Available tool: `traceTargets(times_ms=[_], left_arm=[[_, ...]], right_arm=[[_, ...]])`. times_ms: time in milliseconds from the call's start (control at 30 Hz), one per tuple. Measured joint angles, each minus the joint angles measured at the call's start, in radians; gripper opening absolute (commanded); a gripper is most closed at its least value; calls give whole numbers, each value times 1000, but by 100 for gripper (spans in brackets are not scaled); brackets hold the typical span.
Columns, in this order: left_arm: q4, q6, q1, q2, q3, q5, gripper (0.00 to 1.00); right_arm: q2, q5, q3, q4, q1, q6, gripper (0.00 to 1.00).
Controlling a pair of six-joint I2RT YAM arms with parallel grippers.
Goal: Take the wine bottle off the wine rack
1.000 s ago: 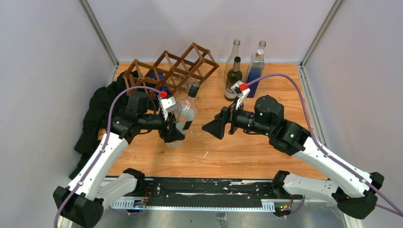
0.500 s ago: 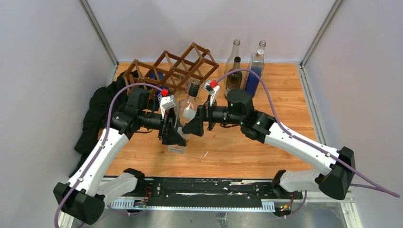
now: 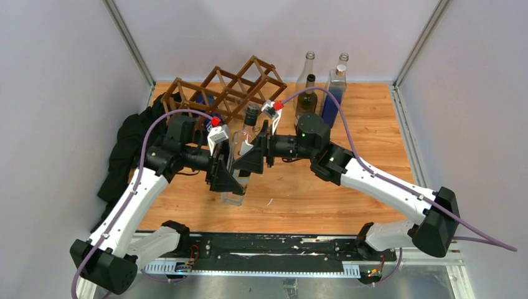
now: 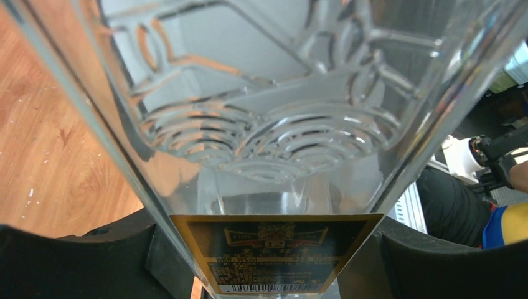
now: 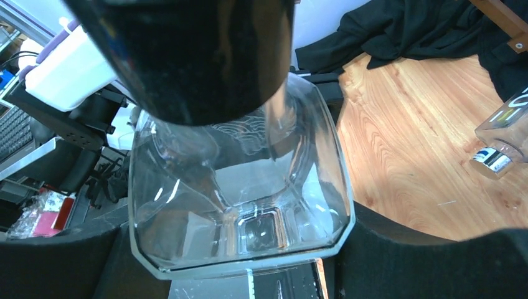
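- The wine bottle [image 3: 240, 156] is held off the wine rack [image 3: 231, 87], just in front of it. It is tilted, with its black cap [image 3: 252, 114] toward the rack.
- The left gripper [image 3: 225, 177] is clamped on the bottle's lower body.
- Within the last second the right gripper [image 3: 250, 161] has been swung in from the right. It is now set against the bottle, opposite the left one.
- The removal is judged done, and a hand-over or two-handed steadying seems to be starting.
- In the left wrist view, the label and embossed glass are seen pinched between the fingers [image 4: 68, 261].
- In the right wrist view, the bottle is bracketed by that arm's fingers [image 5: 436, 261], probably touching. Whether it is gripped cannot be told.
- Only the overhead view shows the whole rack and the spare bottles [image 3: 334, 93] standing to its right.
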Motion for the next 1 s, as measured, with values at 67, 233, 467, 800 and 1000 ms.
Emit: traceTargets(times_ms=[67, 233, 467, 800, 1000], left_arm=[[-5, 2, 1, 1, 6, -15, 99], [-74, 111, 1, 27, 104, -150, 100], [-184, 333, 1, 76, 197, -448, 100], [-236, 547, 1, 76, 143, -689, 100], [-246, 600, 1, 68, 109, -754, 100]], right_arm=[[0, -2, 0, -4, -6, -2, 0], [-15, 40, 2, -140, -40, -59, 0], [-136, 339, -18, -412, -208, -244, 0], [-97, 786, -120, -450, -448, -411, 0], [11, 899, -141, -361, -523, -430, 0]])
